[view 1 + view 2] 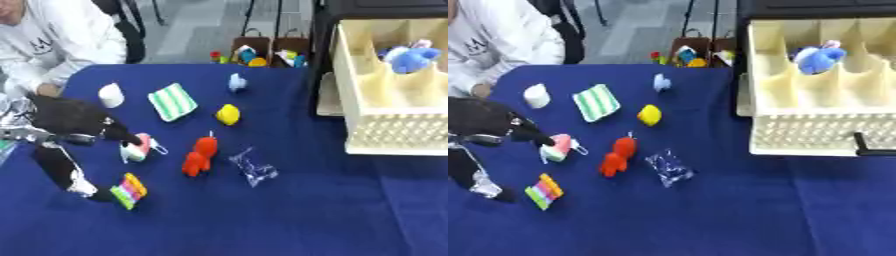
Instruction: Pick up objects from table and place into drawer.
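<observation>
My left hand [72, 118] comes in at the left edge, black, with its fingers spread. One fingertip [131, 138] touches a pink, white and green object [138, 149]; the thumb [68, 175] points down beside a rainbow-striped block [130, 190]. Nothing is held. Further right lie a red toy [199, 155], a clear plastic packet [252, 168], a yellow thing [228, 114], a green-striped cloth [172, 102], a white cylinder [111, 95] and a small pale blue thing [237, 82]. The cream drawer [798, 132] stands open at the right with a blue plush [819, 58] in a back compartment. My right hand shows in no view.
The table has a dark blue cover [289, 215]. Behind its far edge stand brown bags [262, 50] with colourful toys. A person in a white top [52, 40] sits at the far left corner. The drawer has a dark handle [873, 144] on its front.
</observation>
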